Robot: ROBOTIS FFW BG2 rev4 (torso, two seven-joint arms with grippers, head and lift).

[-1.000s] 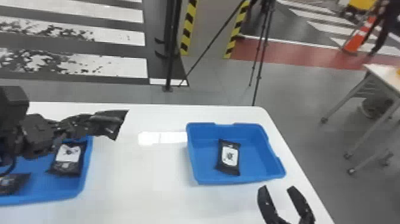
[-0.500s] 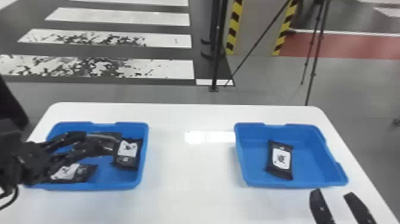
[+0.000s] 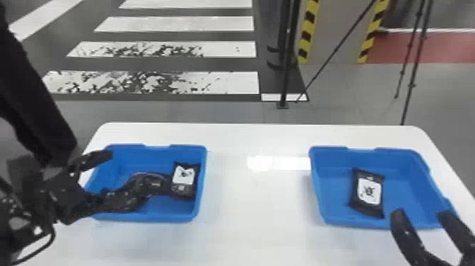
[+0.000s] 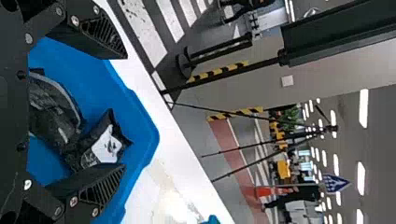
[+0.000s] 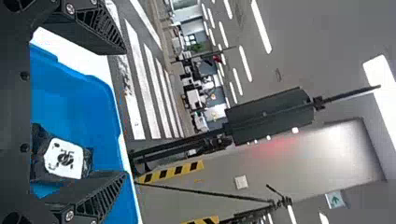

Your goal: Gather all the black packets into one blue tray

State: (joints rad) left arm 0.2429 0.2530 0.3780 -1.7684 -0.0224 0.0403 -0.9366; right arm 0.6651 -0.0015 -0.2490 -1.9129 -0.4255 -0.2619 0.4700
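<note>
We have black packets in both trays. In the head view, the left gripper [image 3: 127, 178] is over the left tray [image 3: 169, 218], jaws spread wide. In the left wrist view, a dark crumpled packet [image 4: 51, 109] shows between the fingers [image 4: 100, 186], but we can't see either one pressing on it. It lies against a white-labelled packet [image 3: 183, 175], which is label up by the tray's right wall. We can't tell if more sit behind the gripper. The right tray [image 3: 406, 173] has one packet [image 3: 368, 191], label up, left of the tray's middle. The right gripper [image 3: 421, 214] is at that tray's near edge, jaws apart and holding nothing; in the right wrist view, the packet shows beyond its fingers. So we don't have everything in one tray. Both trays are on the white table [image 3: 254, 215], well apart, with a patch of glare [image 3: 261, 162] between them. Past the table we see a black post [image 3: 285, 77], yellow-black tape [image 3: 308, 35], thin stand legs [image 3: 413, 77] and white floor stripes [image 3: 162, 83].
</note>
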